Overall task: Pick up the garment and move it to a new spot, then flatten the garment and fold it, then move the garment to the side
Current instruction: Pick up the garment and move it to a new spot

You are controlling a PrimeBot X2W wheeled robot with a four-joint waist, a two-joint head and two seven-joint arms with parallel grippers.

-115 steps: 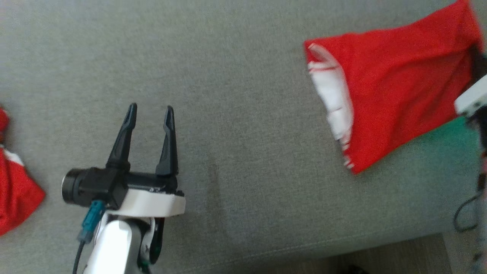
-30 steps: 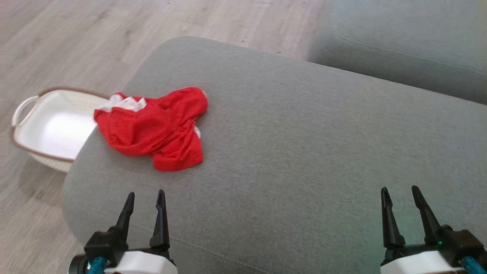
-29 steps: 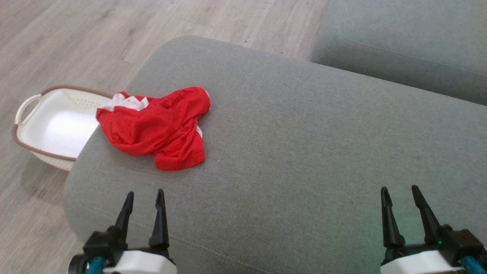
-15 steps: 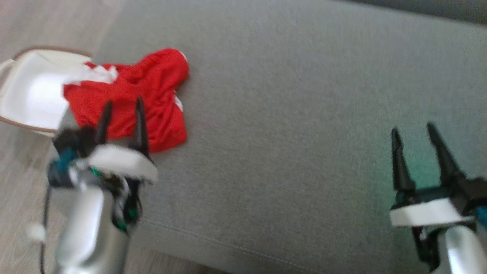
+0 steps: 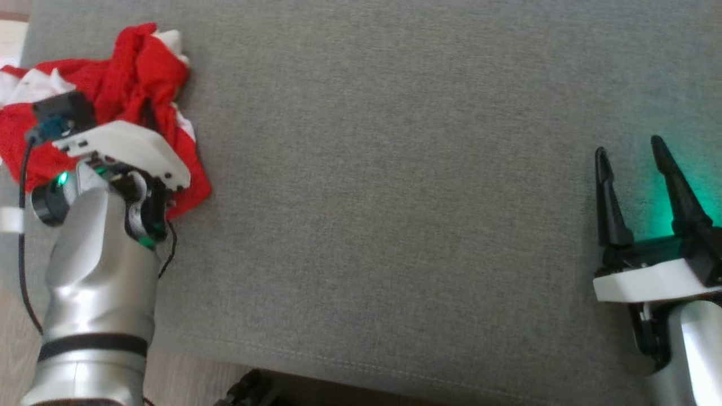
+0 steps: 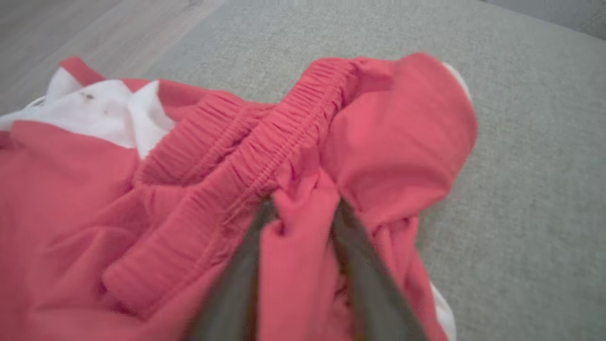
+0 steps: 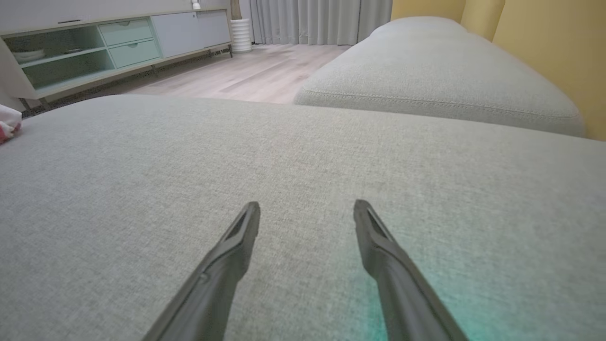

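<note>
The garment (image 5: pixel 141 73) is a pair of red shorts with white trim, crumpled at the far left of the grey sofa cushion (image 5: pixel 395 197). My left gripper (image 6: pixel 303 213) is pushed down into it. Its two fingers stand apart, astride a raised fold of red cloth just below the elastic waistband (image 6: pixel 265 142). In the head view the left wrist covers the fingers. My right gripper (image 5: pixel 629 146) hovers open over bare cushion at the right, far from the garment, and nothing lies between its fingers (image 7: pixel 246 232).
The cushion's front seam (image 5: pixel 338 366) runs along the bottom, with wooden floor beyond the left edge. A second grey cushion (image 7: pixel 440 71) lies behind, a low sideboard (image 7: pixel 113 47) stands across the room, and a yellow wall (image 7: pixel 544 42) rises at the right.
The head camera has tilted down and closer. My left arm has reached forward into the garment, which is now bunched up around its fingers. My right gripper is now open.
</note>
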